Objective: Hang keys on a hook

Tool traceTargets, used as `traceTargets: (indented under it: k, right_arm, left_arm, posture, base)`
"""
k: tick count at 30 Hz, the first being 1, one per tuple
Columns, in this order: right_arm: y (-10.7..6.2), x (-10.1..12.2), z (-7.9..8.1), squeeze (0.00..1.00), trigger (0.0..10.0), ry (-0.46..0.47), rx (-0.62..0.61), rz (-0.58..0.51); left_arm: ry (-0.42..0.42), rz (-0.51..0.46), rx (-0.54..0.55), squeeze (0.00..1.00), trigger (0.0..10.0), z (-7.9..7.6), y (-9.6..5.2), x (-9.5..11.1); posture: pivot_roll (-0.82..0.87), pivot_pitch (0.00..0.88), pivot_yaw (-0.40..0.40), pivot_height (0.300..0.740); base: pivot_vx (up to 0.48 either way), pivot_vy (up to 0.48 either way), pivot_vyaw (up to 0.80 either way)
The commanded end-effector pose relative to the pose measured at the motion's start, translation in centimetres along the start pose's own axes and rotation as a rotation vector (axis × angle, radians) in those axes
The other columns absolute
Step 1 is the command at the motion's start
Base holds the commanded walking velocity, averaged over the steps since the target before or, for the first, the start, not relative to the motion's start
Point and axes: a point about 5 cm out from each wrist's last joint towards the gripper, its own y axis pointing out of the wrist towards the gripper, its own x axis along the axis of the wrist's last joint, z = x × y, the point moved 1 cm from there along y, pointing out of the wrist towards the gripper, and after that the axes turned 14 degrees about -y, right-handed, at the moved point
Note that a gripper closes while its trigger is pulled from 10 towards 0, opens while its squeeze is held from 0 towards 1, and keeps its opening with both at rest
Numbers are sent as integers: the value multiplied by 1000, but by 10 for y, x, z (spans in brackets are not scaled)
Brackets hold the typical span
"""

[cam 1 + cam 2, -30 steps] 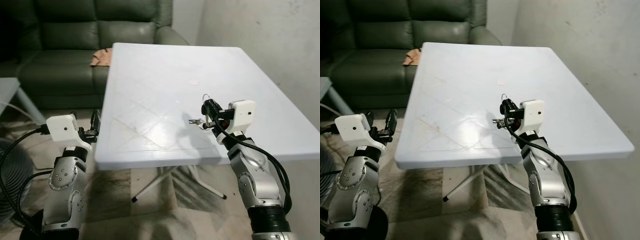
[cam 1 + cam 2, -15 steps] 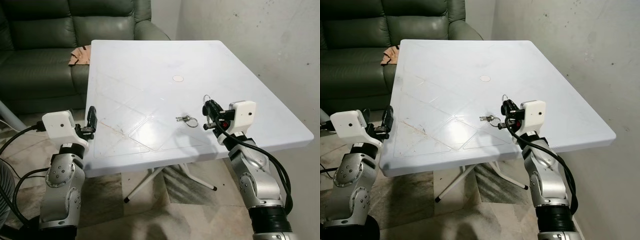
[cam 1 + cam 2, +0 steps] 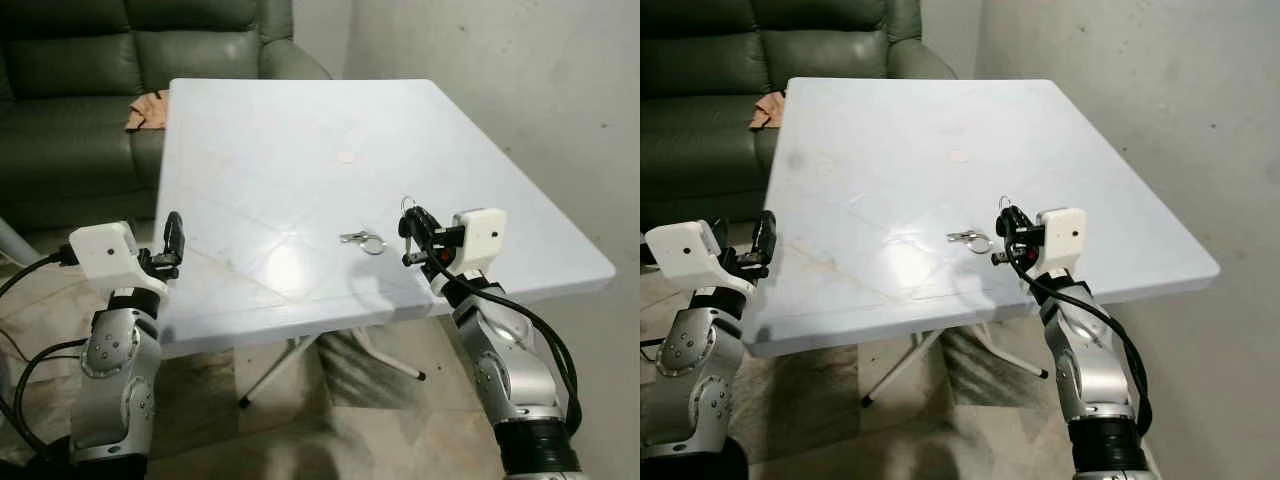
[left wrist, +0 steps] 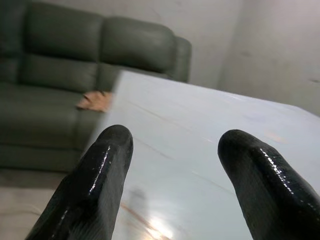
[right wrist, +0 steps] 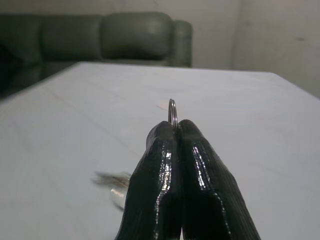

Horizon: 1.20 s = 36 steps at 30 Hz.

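A small bunch of keys [image 3: 362, 240] on a ring lies flat on the white table [image 3: 270, 130], about midway across its front half. My right gripper [image 3: 409, 228] hovers just right of the keys, shut, with a thin metal ring [image 5: 172, 111] sticking up from between its fingertips [image 5: 165, 137]. In the right wrist view the keys [image 5: 112, 181] show as a blur on the tabletop beyond the fingers. My left gripper [image 3: 172, 240] is open and holds nothing, at the table's front left edge; its two fingers [image 4: 100, 170] stand wide apart.
A dark green sofa [image 3: 80, 60] stands behind the table's far left, with a brown cloth [image 3: 148, 108] on its seat. A bare wall [image 3: 520, 70] runs along the right. A small round mark [image 3: 346, 157] sits mid-table. Folding legs [image 3: 300, 350] stand under the table.
The whole picture has shifted, so the camera has moved. The gap between the keys on the table and my right gripper has widened. Both grippers keep their states.
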Motion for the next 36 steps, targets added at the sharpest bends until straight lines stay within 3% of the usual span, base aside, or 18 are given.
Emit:
traceTargets:
  k: [1, 19, 23, 36]
  right_arm:
    - [-2, 6, -4, 0, 10000, -12, -17, -29]
    - [-4, 6, -6, 0, 10000, -28, -7, -27]
    - [-3, 6, -5, 0, 10000, -23, -3, -20]
    - [-3, 4, -5, 0, 10000, -24, 9, -8]
  left_arm:
    - [-6, 5, -14, 0, 10000, -3, -1, 1]
    - [-6, 1, -15, 0, 10000, -4, -2, 0]
    - [-65, 5, 0, 0, 10000, -4, -3, -2]
    - [-60, 3, 2, 0, 10000, -4, -3, -2]
  posture:
    - [-24, 58, -40, 740]
    - [-25, 57, -46, 740]
    - [-27, 57, -47, 740]
    - [-26, 49, -48, 740]
  base:
    - [0, -480, 0]
    - [0, -427, 0]
    - [0, 0, 0]
    - [0, 0, -576]
